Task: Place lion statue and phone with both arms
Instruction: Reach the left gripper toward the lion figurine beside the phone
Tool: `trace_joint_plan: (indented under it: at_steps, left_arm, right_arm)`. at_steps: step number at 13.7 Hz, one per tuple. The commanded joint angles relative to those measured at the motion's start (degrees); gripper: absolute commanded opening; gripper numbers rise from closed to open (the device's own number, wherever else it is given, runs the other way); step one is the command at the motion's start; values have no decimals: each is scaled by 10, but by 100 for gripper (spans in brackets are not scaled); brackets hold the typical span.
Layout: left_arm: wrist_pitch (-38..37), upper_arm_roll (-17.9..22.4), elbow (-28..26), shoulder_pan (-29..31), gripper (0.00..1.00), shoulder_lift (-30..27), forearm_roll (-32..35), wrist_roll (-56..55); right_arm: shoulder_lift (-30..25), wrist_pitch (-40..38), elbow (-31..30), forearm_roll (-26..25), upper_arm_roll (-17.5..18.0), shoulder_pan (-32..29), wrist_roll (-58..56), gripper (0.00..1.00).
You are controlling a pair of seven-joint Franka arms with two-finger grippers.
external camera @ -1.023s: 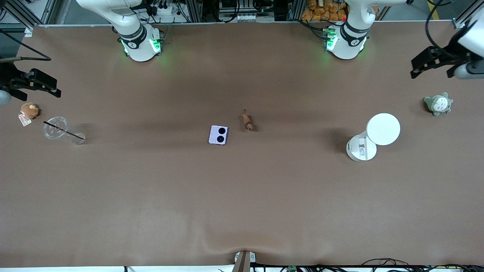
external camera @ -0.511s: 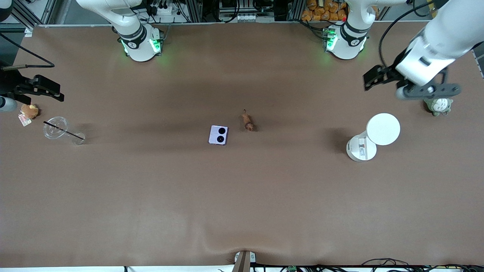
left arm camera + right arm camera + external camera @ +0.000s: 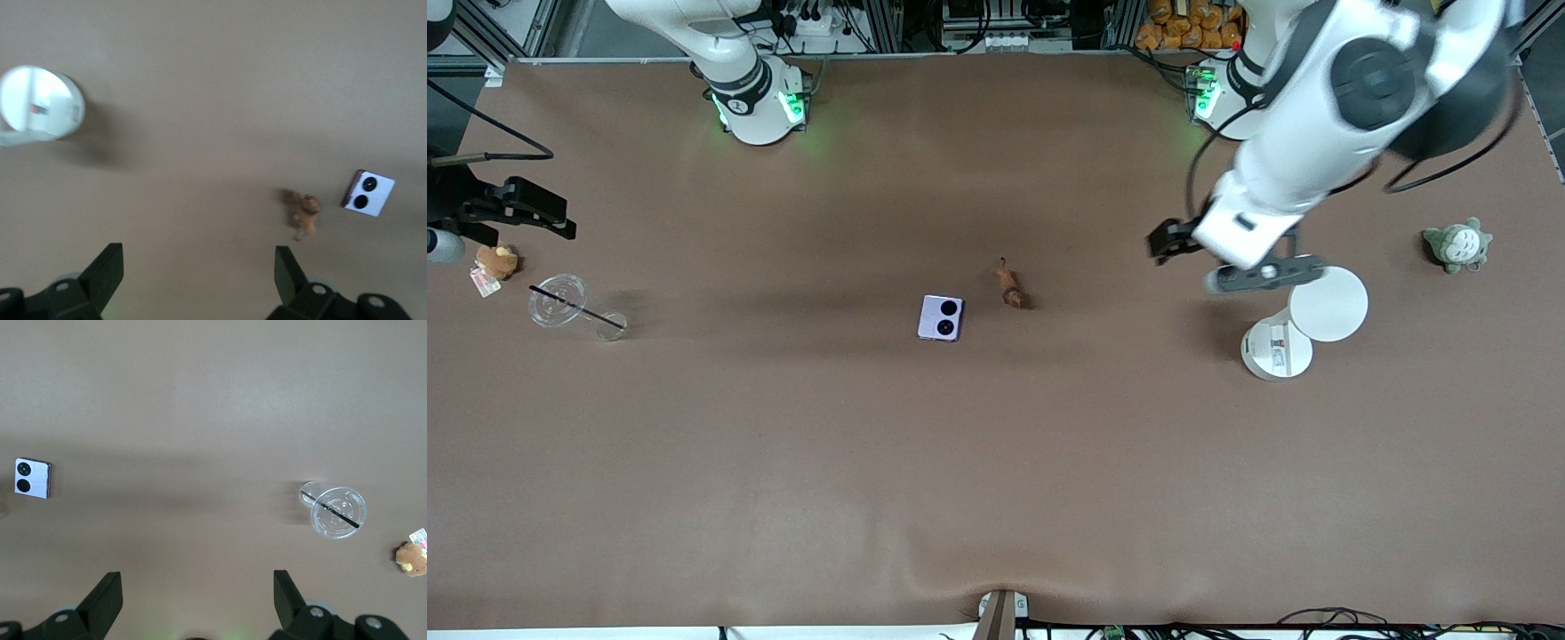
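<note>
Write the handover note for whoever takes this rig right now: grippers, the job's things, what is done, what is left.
Left gripper: open, empty, up in the air over bare table between the lion statue and the white round lamp-like device.
Right gripper: open, empty, at the right arm's end of the table, above the orange-brown plush and near the clear plastic cup.
Lion statue and phone lie untouched side by side mid-table, apart from each other; the phone is slightly nearer the front camera.
Done: nothing grasped.
Left: pick up both things, one per arm, and place them.
</note>
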Motion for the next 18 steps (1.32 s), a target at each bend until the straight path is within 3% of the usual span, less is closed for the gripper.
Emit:
trace_joint_plan:
  at_steps: [1, 4, 7, 14, 16, 18]
  left_arm:
    - [54, -3, 0, -41, 100, 41, 2, -97]
    - [114, -3, 0, -94, 100, 97, 21, -187]
    - [193, -3, 0, -153, 100, 163, 97, -329]
    - [304, 0, 0, -222, 100, 288, 200, -509]
    - [320, 0, 0, -228, 87, 312, 250, -544]
    - [320, 0, 0, -227, 58, 322, 262, -545]
  right_arm:
    - [5, 1, 3, -1, 2, -5, 2, 100]
    - [15, 1, 5, 0, 1, -7, 3, 100]
    - [20, 6, 7, -1, 1, -7, 3, 100]
    - [26, 6, 7, -1, 0, -10, 3, 100]
    - [29, 5, 7, 0, 0, -14, 3, 100]
    - [29, 2, 6, 0, 0, -12, 4, 100]
